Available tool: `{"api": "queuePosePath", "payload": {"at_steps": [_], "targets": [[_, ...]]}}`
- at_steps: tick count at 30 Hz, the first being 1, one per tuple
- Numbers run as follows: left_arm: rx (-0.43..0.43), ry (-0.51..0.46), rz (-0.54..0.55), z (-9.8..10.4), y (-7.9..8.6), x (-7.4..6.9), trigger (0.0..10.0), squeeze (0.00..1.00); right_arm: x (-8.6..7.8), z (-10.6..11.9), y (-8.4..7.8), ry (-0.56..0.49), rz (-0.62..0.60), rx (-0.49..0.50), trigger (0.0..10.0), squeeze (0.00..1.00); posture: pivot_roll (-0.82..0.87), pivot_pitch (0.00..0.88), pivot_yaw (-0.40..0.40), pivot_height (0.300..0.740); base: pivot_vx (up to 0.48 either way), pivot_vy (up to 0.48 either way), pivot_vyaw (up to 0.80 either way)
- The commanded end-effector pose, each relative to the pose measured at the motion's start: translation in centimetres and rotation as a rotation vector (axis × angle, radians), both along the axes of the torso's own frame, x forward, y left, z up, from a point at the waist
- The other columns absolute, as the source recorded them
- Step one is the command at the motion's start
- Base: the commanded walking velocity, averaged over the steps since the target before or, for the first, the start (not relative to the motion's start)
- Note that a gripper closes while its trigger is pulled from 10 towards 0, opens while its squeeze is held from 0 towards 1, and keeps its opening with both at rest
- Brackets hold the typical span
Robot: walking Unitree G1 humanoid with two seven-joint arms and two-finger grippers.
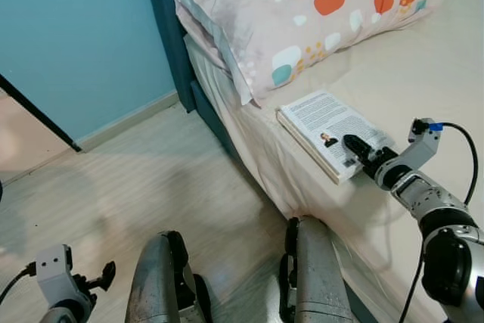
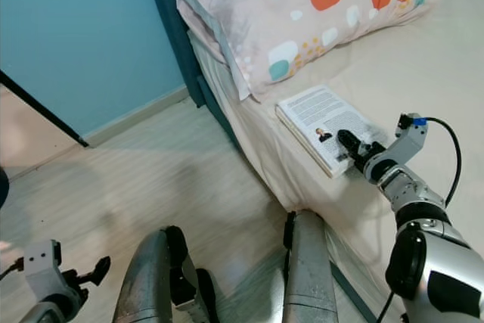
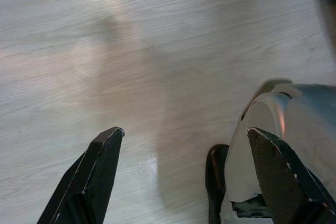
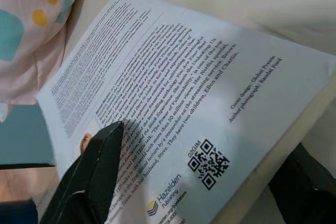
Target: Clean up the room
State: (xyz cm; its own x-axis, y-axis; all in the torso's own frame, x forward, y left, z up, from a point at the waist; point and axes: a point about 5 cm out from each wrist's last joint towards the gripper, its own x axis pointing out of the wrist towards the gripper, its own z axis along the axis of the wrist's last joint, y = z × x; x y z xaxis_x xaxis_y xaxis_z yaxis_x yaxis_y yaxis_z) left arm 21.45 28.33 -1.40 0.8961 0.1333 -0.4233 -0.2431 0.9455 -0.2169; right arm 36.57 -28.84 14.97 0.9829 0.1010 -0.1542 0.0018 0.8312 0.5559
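Right now, a book (image 1: 331, 131) lies flat on the bed (image 1: 423, 73), close to the bed's near edge and just below a pillow (image 1: 302, 13) with orange, white and teal spots. Its back cover faces up, with lots of small print, a little photo and a square code. The right claw (image 1: 355, 149) is down at the book's near corner. One black finger (image 4: 94, 171) lies on top of the cover and the other sits past the edge of the book, by its side. So the right claw is spread apart around that corner, and it has not squeezed the book.

The left claw (image 1: 104, 276) hangs low by the robot's left side, above the pale wood floor (image 1: 151, 179). Its two black fingers (image 3: 92, 182) are spread wide with nothing between them. One of the robot's grey legs (image 3: 283, 124) is next to it.

A blue wall (image 1: 76, 35) stands behind the floor, and the dark blue headboard (image 1: 170, 28) rises behind the pillow.
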Motion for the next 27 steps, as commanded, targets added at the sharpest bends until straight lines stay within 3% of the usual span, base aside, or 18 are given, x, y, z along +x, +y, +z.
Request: {"api": "queuePosePath", "payload": {"at_steps": [1, 6, 7, 8, 9, 10, 14, 17, 22, 27], "targets": [[-0.047, 0.064, 0.018, -1.4, -0.9, -1.0, 10.0, 0.0, -0.2, 0.3, -0.9, -0.011, -0.048, 0.007, 10.0, 1.0, 0.03, 0.4, -0.006, 0.565, 0.0, 0.0, 0.0], [-0.062, 0.055, 0.013, -1.3, -1.5, -0.1, 10.0, 0.0, 0.0, 1.1, -1.4, -0.026, -0.08, -0.01, 10.0, 1.0, 0.02, 0.379, -0.01, 0.565, 0.0, 0.0, 0.0], [-0.07, 0.047, 0.013, -1.2, -1.9, 0.4, 10.0, 0.0, 0.1, 1.6, -1.6, -0.026, -0.096, -0.016, 10.0, 0.9, 0.01, 0.346, -0.016, 0.565, 0.0, 0.0, 0.0], [-0.08, 0.037, 0.013, -1.0, -2.2, 1.1, 10.0, 0.0, 0.1, 1.6, -1.9, 0.006, -0.111, -0.058, 10.0, 0.23, 0.0, 0.322, -0.021, 0.565, 0.0, 0.0, 0.0], [-0.08, 0.037, 0.013, -1.0, -2.2, 1.1, 10.0, 0.0, 0.1, 1.6, -1.9, 0.006, -0.111, -0.058, 10.0, 0.23, 0.0, 0.322, -0.021, 0.565, 0.0, 0.0, 0.0], [-0.09, 0.029, 0.013, -0.9, -2.6, 1.7, 10.0, 0.0, 0.0, 1.5, -2.1, 0.048, -0.129, -0.101, 10.0, 0.0, -0.01, 0.296, -0.027, 0.565, 0.0, 0.0, 0.0], [-0.1, 0.024, 0.011, -0.7, -2.9, 2.3, 10.0, 0.0, -0.1, 1.5, -2.4, 0.079, -0.144, -0.134, 10.0, 0.0, -0.01, 0.277, -0.03, 0.565, 0.0, 0.0, 0.0], [-0.119, 0.019, -0.022, -0.5, -3.9, 3.3, 10.0, 0.0, -0.2, 1.1, -2.1, 0.189, -0.091, -0.201, 10.0, 0.0, -0.04, 0.213, -0.036, 0.565, 0.0, 0.0, 0.0], [-0.116, 0.05, -0.051, -1.0, -4.5, 3.2, 10.0, 0.0, -0.2, 0.9, -1.9, 0.239, -0.077, -0.199, 10.0, 0.0, -0.05, 0.161, -0.035, 0.565, 0.0, 0.0, 0.0], [-0.121, 0.069, -0.041, -1.2, -4.6, 3.2, 10.0, 0.0, 0.0, 1.8, -2.4, 0.222, -0.107, -0.215, 10.0, 0.0, -0.06, 0.128, -0.039, 0.565, 0.0, 0.0, 0.0]]}}
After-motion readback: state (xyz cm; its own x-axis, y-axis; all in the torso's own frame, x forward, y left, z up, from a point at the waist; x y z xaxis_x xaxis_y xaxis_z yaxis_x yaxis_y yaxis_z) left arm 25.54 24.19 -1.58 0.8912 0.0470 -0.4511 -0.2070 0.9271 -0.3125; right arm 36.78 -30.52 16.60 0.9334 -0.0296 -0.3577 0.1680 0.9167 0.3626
